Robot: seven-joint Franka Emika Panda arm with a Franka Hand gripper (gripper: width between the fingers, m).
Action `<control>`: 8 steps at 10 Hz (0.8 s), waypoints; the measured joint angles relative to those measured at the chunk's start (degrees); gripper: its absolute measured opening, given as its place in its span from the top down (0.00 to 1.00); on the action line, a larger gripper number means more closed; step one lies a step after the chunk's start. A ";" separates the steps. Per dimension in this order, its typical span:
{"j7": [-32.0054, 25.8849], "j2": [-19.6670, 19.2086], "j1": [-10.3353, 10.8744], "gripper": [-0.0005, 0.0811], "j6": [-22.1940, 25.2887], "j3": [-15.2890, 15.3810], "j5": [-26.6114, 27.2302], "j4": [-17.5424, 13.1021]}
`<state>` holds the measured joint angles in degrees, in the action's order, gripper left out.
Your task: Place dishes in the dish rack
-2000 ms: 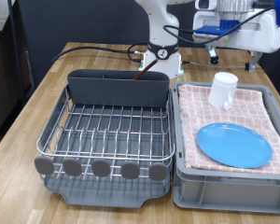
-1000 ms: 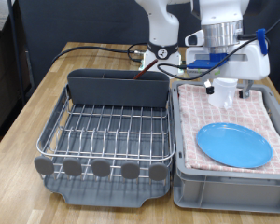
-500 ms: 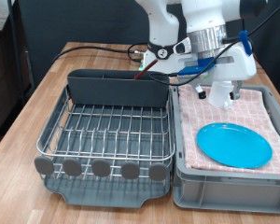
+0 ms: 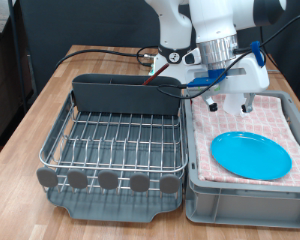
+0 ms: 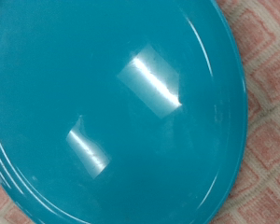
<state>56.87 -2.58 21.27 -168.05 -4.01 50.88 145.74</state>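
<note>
You had the dish rack (image 4: 112,140) at the exterior view's left, the cloth-lined bin (image 4: 248,190) just beside it on the right. The plate (image 4: 250,155) lay flat on the cloth (image 5: 271,140) inside that bin, gripper (image 4: 230,103) above it.

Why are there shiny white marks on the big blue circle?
In the wrist view, the white streaks on the blue plate are glare from lights above. In the exterior view, the plate shows little glare, and the gripper above the checked cloth looks slightly blurred.
</note>
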 joint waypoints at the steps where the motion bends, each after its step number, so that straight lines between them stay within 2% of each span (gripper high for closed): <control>1: -2.80 -0.68 0.00 0.01 -0.87 0.43 3.47 -0.14; 5: -15.67 -3.51 -0.08 0.01 -1.61 1.55 17.53 -2.03; 8: -18.95 -5.37 -0.08 0.01 -1.60 1.75 20.47 -3.58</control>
<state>37.92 -7.95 21.19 -169.65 -2.25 71.35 142.16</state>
